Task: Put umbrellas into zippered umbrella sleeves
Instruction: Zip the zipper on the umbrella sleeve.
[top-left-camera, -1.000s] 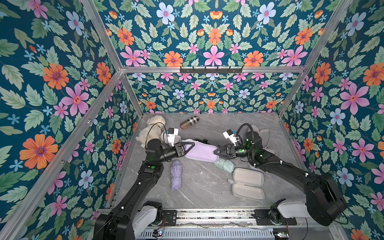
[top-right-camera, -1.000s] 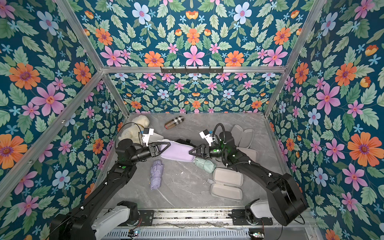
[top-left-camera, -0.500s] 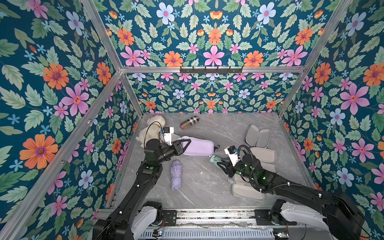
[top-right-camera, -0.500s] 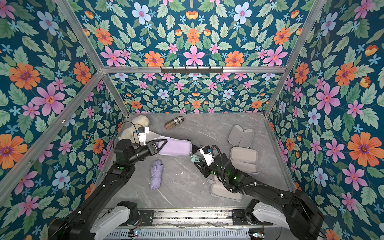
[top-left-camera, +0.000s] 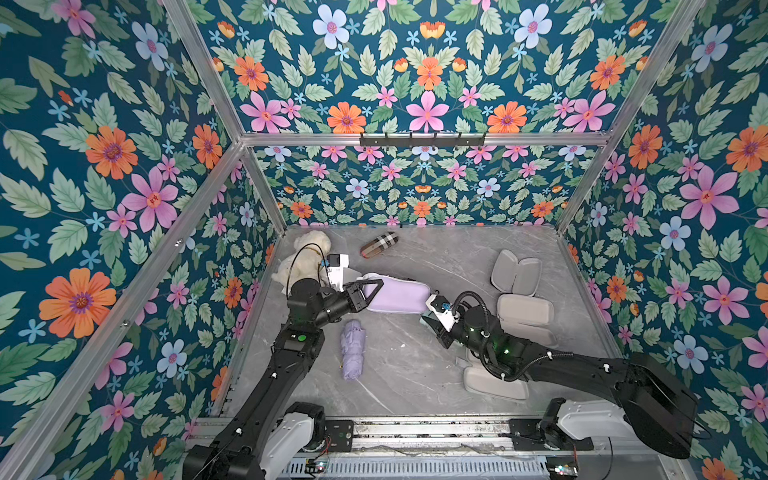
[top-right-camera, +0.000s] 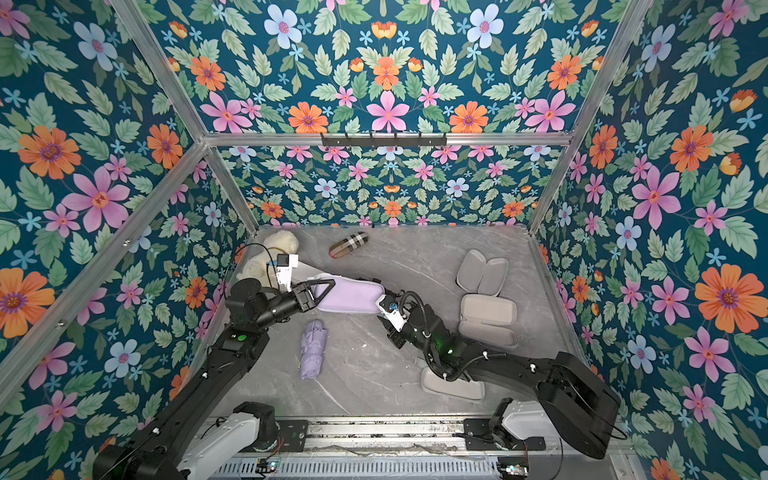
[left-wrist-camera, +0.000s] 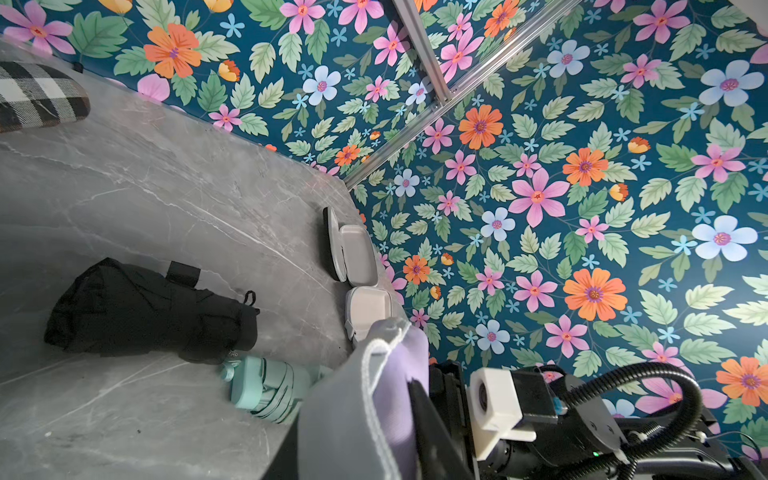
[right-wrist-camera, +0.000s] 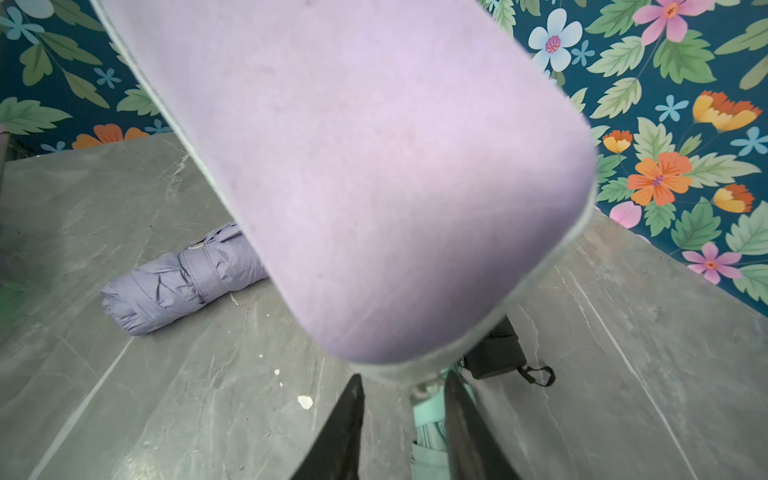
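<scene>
The left arm (top-left-camera: 291, 357) reaches forward, elbow bent, left claw (top-left-camera: 371, 292) clamped on the lavender sleeve (top-left-camera: 401, 296). The right arm (top-left-camera: 561, 368) stretches low and inward, right claw (top-left-camera: 432, 330) part-closed, grip unclear.

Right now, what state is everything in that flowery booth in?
lavender sleeve: lifted by one end, seemingly ajar.
left gripper: shut on the lavender sleeve.
mint green umbrella: folded, lying flat.
right gripper: closing at the lavender sleeve's near end; grip unclear.
lavender umbrella: folded, lying loose.
black umbrella: folded, strapped, lying loose.
three other sleeves: lying open.
plaid capsule: closed.
</scene>
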